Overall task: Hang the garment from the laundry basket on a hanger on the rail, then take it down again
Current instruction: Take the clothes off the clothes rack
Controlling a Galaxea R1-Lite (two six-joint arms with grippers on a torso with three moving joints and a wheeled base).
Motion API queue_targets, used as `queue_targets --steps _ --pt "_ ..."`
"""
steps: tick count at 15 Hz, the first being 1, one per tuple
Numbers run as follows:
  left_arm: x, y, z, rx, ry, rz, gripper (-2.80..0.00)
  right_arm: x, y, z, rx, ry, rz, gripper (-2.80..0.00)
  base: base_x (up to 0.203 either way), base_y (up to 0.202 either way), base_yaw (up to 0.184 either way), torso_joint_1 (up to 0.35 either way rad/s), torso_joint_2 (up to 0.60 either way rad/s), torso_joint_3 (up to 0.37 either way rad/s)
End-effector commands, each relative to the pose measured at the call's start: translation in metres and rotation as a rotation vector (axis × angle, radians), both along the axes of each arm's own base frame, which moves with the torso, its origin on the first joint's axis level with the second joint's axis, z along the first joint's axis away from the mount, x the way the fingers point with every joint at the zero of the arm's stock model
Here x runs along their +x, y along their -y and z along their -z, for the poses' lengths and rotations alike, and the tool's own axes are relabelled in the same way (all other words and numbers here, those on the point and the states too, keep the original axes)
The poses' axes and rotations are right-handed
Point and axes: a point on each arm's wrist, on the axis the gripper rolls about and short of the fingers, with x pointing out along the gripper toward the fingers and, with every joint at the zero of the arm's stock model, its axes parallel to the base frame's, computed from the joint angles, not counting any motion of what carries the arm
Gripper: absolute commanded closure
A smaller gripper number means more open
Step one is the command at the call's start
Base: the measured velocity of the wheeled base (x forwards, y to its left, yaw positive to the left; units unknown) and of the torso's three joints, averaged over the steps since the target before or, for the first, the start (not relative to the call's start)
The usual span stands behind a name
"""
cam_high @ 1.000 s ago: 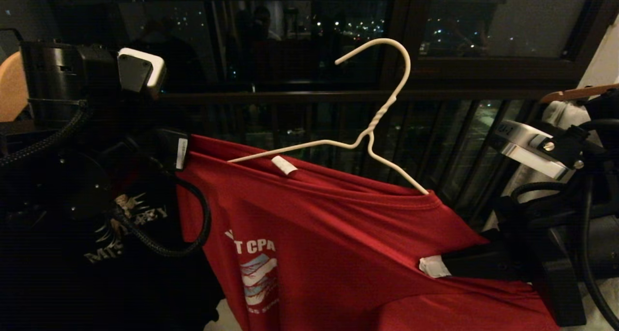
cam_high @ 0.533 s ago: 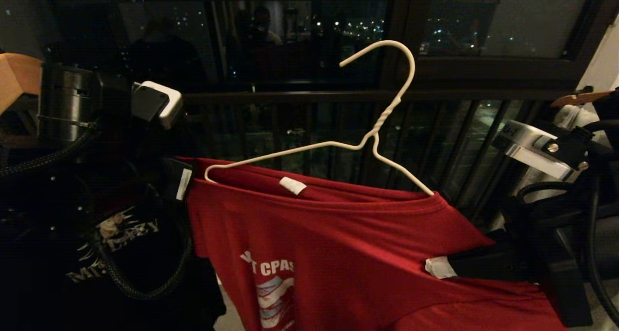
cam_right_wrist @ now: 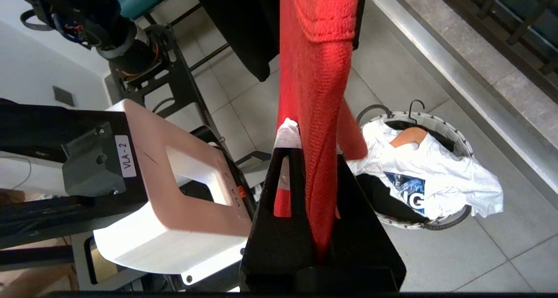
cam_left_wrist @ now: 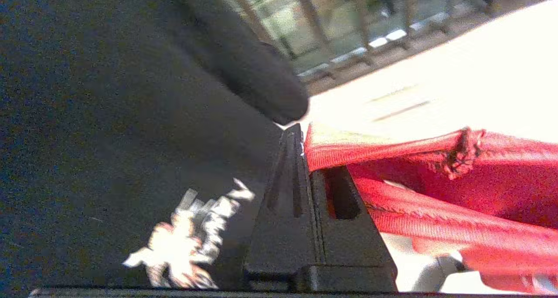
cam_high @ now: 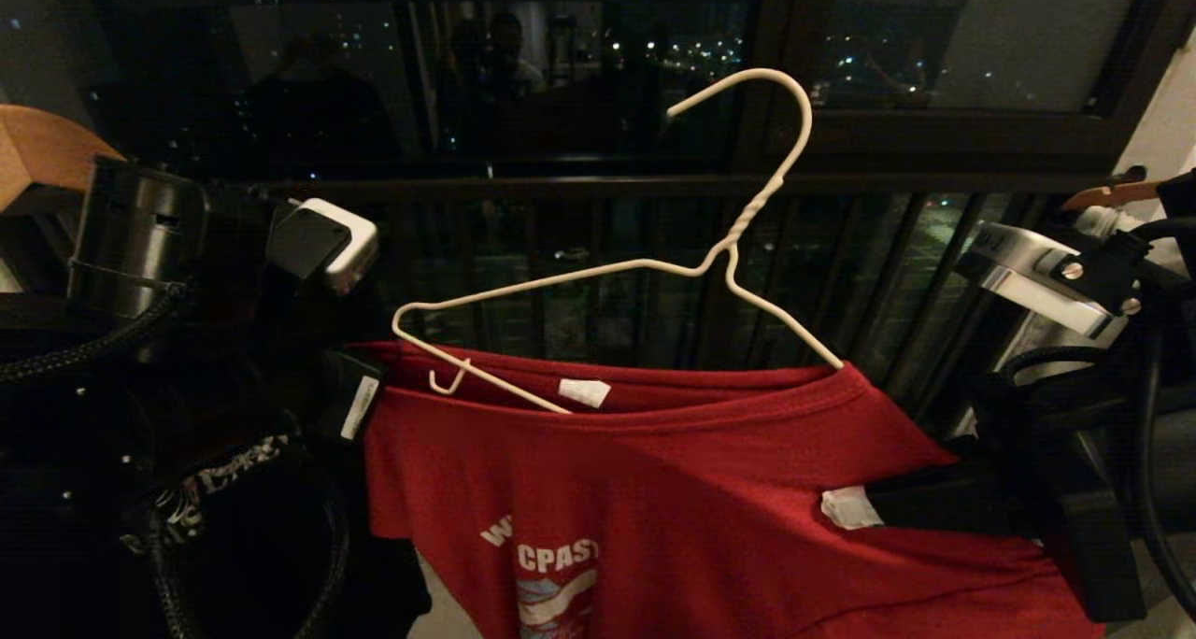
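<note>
Head view: left tool [cam_high: 360,405] clamped on the red garment [cam_high: 673,489] at one shoulder, right tool [cam_high: 846,508] pinching cloth at the other side, stretching the collar between them, presumably so the white hanger [cam_high: 645,265], half exposed above, slips free.

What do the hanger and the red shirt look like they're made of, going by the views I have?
The hanger looks like thin metal wire with a smooth white coating: its neck is twisted on itself and the rod is slender. The red shirt looks like a soft, matte knit, probably cotton or a blend; the right wrist view shows fine ribbed knit texture and limp folds.
</note>
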Motion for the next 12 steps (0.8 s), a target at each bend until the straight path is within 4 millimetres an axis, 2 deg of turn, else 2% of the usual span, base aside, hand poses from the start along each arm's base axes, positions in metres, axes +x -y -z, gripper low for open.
queue_targets --steps 1,12 --pt "-0.005 0.006 0.003 0.005 -0.008 0.032 0.00 0.000 0.000 0.000 0.002 0.001 -0.003 0.00 0.000 0.000 0.000 0.000 0.00 0.000" --pt "-0.038 0.033 0.021 0.012 -0.077 0.281 0.00 0.004 0.000 -0.003 0.032 0.010 0.029 0.00 0.000 0.000 0.000 0.000 0.00 0.000"
